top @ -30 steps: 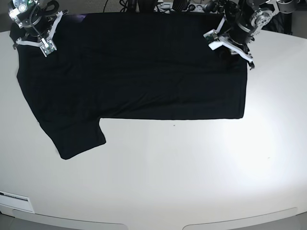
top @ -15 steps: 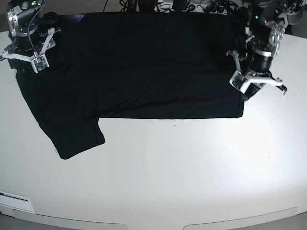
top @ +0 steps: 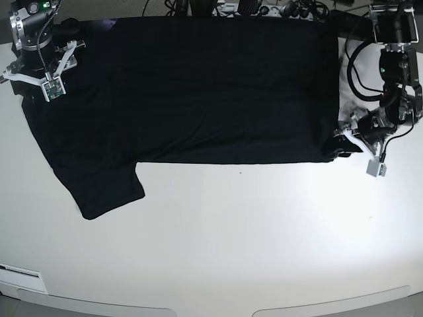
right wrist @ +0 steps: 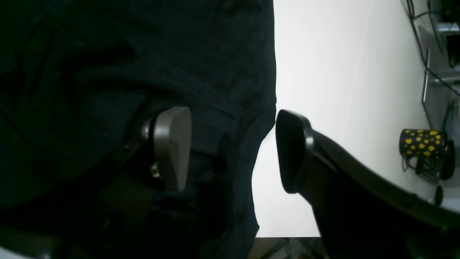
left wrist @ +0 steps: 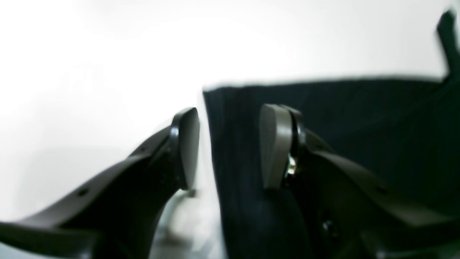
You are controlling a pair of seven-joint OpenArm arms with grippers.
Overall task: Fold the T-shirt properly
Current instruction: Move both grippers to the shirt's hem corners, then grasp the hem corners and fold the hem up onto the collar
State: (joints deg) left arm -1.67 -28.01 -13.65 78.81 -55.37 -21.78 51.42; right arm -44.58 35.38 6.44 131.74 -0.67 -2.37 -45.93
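The black T-shirt [top: 192, 86] lies flat across the far half of the white table [top: 231, 238], plain side up, with one sleeve [top: 106, 188] pointing to the front left. My left gripper [top: 357, 146] is open at the shirt's front right corner. In the left wrist view the left gripper [left wrist: 230, 147] straddles the shirt's side edge [left wrist: 251, 118], one pad over cloth and one over table. My right gripper [top: 33, 76] is open over the shirt's far left edge. In the right wrist view the right gripper [right wrist: 231, 149] straddles the shirt's edge [right wrist: 215, 72].
Cables and equipment [top: 264, 8] line the table's far edge. A black mug with yellow dots [right wrist: 424, 145] stands off the table's side in the right wrist view. A white label [top: 23, 276] sits at the front left corner.
My left gripper has moved from the shirt's far right area forward along its right edge to the front right corner. My right gripper has shifted at the far left.
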